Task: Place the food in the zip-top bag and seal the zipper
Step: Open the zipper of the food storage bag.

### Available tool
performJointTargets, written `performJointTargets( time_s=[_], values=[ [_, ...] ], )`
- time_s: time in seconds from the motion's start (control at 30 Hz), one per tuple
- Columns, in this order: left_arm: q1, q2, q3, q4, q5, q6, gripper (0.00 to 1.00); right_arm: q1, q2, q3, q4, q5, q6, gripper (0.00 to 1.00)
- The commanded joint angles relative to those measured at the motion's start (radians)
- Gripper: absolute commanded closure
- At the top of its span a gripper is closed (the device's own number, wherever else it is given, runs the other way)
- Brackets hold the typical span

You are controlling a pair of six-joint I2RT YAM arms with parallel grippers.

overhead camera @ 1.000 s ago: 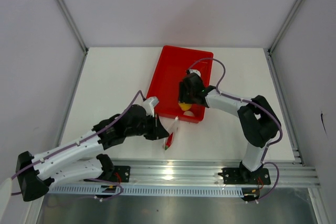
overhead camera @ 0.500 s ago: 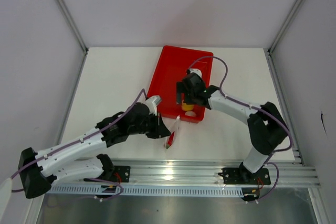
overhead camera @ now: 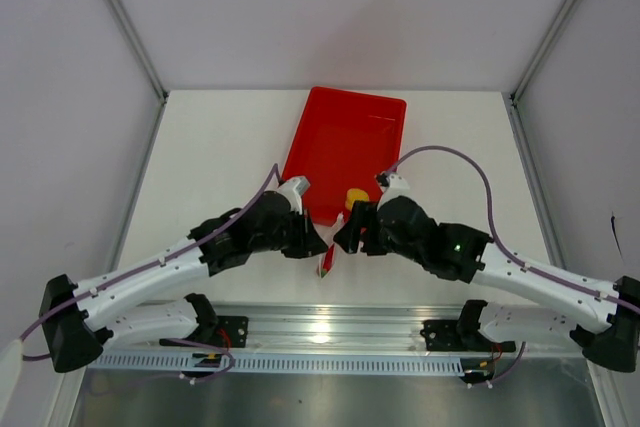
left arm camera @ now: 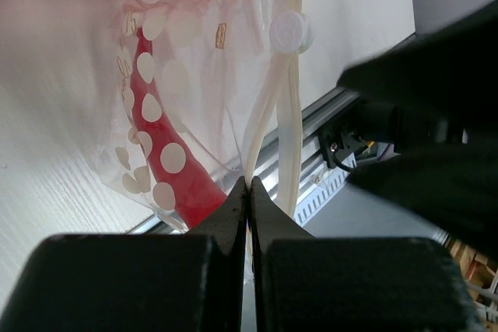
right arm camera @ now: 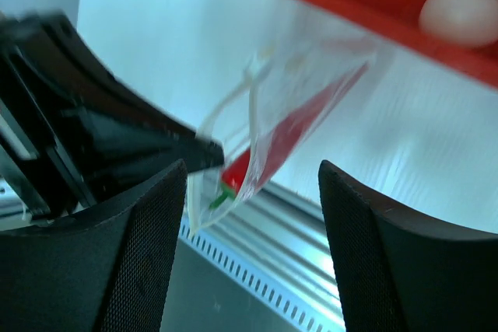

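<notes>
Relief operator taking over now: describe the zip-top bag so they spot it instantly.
Find the big red tray; just off its near edge, the left claw pinches the zip-top bag. It is a see-through pouch with white dots and has the red chili pepper inside, unlike anything nearby.

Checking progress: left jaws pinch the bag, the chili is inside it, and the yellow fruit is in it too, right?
No. The yellow fruit lies in the red tray, not in the bag, as the top view shows. The left jaws do pinch the bag, with the chili inside.
</notes>
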Motion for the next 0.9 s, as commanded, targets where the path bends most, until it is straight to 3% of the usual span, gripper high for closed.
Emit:
performJointTargets(
  time_s=[0.0, 0.1, 0.57, 0.77, 0.87],
  values=[
    [-0.006, 0.007, 0.042, 0.03, -0.034, -0.038, 0.99, 0.116, -0.006, -0.019, -0.057, 0.059, 0.142, 0.3],
    [-0.006, 0.002, 0.039, 0.034, -0.04, -0.046, 0.99, 0.182, 0.005, -0.006, -0.097, 0.162, 0.175, 0.32],
    [-0.006, -0.032, 0.03, 0.036, -0.017, -0.046, 0.99, 0.173, 0.133, -0.004, -0.021, 0.18, 0.166, 0.47],
    [-0.006, -0.035, 0.025, 0.021, -0.008, -0.006, 0.99, 0.167, 0.13, 0.002, -0.051, 0.212, 0.165, 0.89],
    [-0.006, -0.033, 0.03, -0.018, -0.033, 0.025, 0.99, 0.167, 0.123, 0.007, -0.111, 0.234, 0.166, 1.0]
  ],
)
